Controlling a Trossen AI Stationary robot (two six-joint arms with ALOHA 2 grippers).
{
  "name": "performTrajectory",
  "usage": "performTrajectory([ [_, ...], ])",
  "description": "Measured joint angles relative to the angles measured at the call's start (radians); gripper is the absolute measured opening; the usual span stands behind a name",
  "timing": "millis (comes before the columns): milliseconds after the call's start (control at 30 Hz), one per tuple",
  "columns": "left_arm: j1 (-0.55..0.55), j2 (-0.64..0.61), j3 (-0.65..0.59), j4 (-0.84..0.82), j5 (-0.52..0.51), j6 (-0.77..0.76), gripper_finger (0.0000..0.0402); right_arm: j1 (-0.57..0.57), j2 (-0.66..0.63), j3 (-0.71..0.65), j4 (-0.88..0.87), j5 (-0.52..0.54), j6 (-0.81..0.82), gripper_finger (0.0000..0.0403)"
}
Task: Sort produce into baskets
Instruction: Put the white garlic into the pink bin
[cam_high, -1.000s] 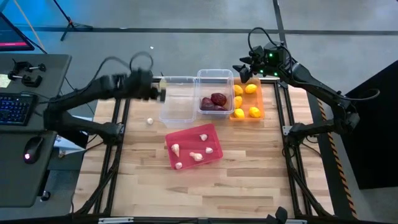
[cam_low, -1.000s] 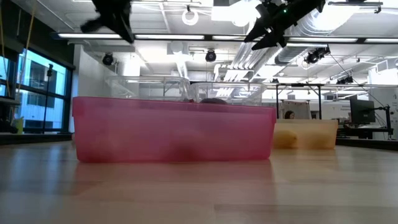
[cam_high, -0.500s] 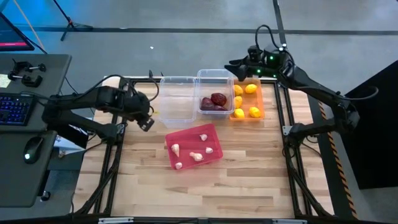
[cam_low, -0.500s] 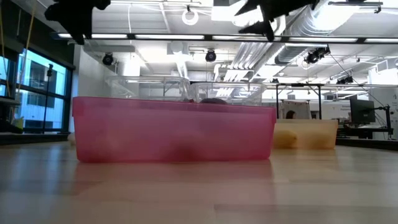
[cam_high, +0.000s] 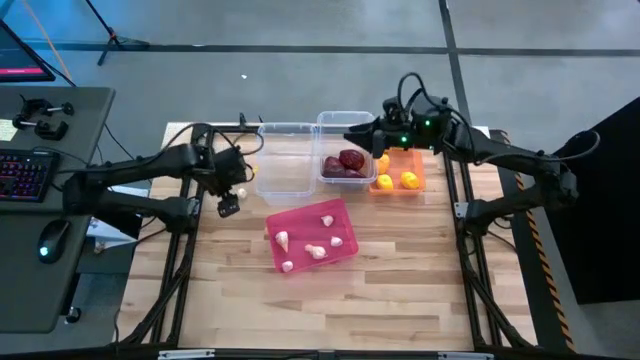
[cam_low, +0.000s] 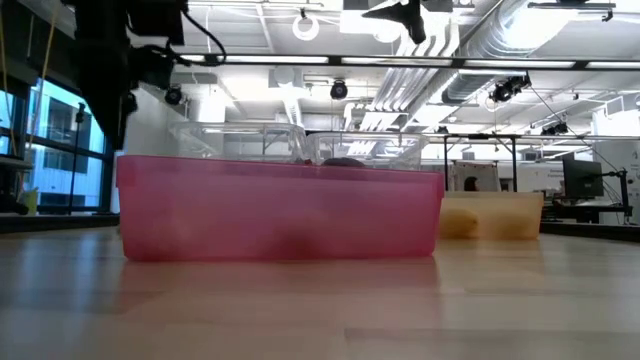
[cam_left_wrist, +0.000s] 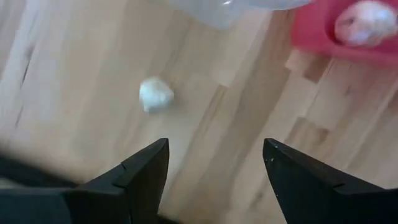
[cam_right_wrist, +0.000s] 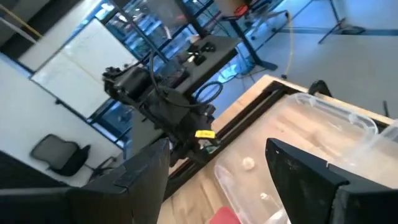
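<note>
One white garlic bulb lies loose on the wooden table, left of the empty clear basket. My left gripper hangs open well above the table beside this bulb, pointing down and touching nothing. My right gripper stands open and nearly level, high over the far edge of the clear basket that holds dark red onions. The orange basket holds lemons. The pink basket holds several garlic bulbs.
The four baskets crowd the far middle of the table, and the pink one sits askew nearer the middle. In the low view the pink basket's wall hides most things behind it. Bare wood spreads along the near half. A desk with a keyboard stands off the table's left.
My left gripper has come down from beside the empty clear basket's far left corner toward the table's near and left edges, rolling as it went, and now hangs by the loose garlic bulb. My right gripper has swung from the orange basket's far edge toward the table's left.
</note>
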Motion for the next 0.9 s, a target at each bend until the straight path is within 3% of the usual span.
performTrajectory([
  [200, -0.008, 0.027, -0.094, 0.139, -0.056, 0.26, 0.0248, 0.058, 0.0, 0.0, -0.026, 0.155, -0.024, 0.0257],
  [367, -0.008, 0.023, -0.151, 0.213, -0.109, 0.39, 0.0248, 0.071, 0.0, 0.0, -0.041, 0.161, -0.026, 0.0257],
  [667, 0.08, -0.052, -0.177, 0.244, -0.145, 0.395, 0.0248, 0.085, 0.0, 0.0, -0.121, 0.161, -0.031, 0.0257],
  [900, 0.186, -0.08, -0.295, 0.25, -0.142, 0.628, 0.0248, 0.085, 0.0, 0.0, -0.12, 0.162, -0.03, 0.0257],
])
